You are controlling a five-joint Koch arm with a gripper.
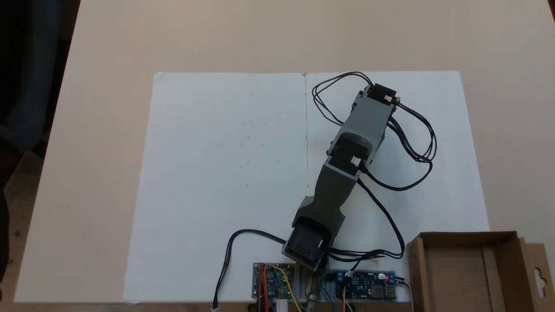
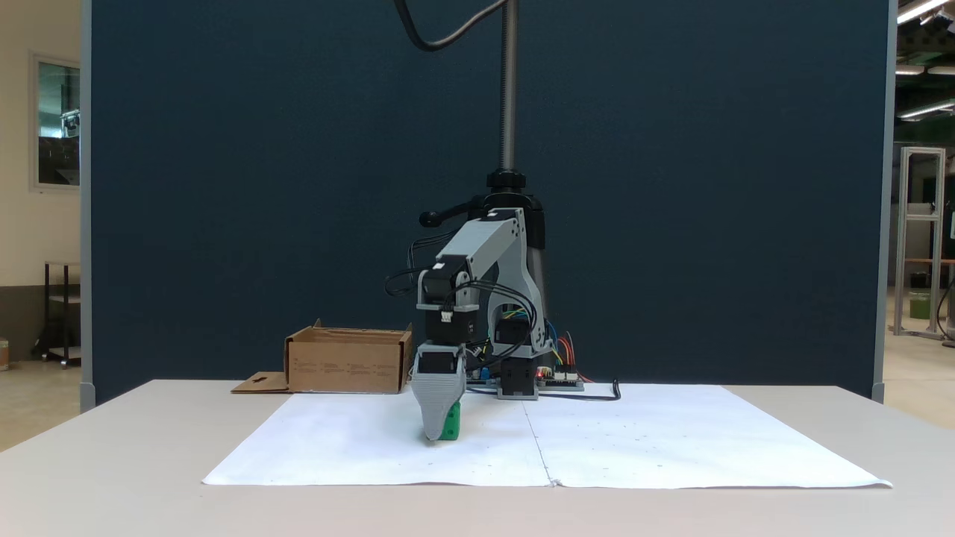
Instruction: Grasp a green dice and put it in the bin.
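1. White paper sheets (image 2: 634,440) lay nearest the camera in a fixed view from the front, spread over the pale table (image 2: 112,477) with a seam running down the middle.
2. On that paper, just left of the seam, I noted the gripper (image 2: 440,436) pointing down at a slant with its tip at the sheet.
3. I saw the green dice (image 2: 451,425) touching the grey jaw, half hidden behind it and low against the paper; whether it rested on the sheet or sat just off it I could not tell.
4. I could make out only one jaw, so I cannot tell if the tool stood apart, together or clamped on the dice.
5. I recorded the bin (image 2: 347,362) at the far left of the table, behind the paper's edge, well apart from the dice, with its flap lying flat to the left.
6. I observed the arm (image 2: 477,261) bent forward from its base, against a dark blue partition (image 2: 671,186).
7. From above, in a fixed view, I saw the arm (image 1: 347,160) stretched diagonally toward the upper right over the paper (image 1: 217,173), trailing black cables (image 1: 416,143).
8. I logged circuit boards (image 1: 364,286) at the lower edge beside the base.
9. I found the bin (image 1: 472,268) at the lower right corner, its inside showing bare cardboard.
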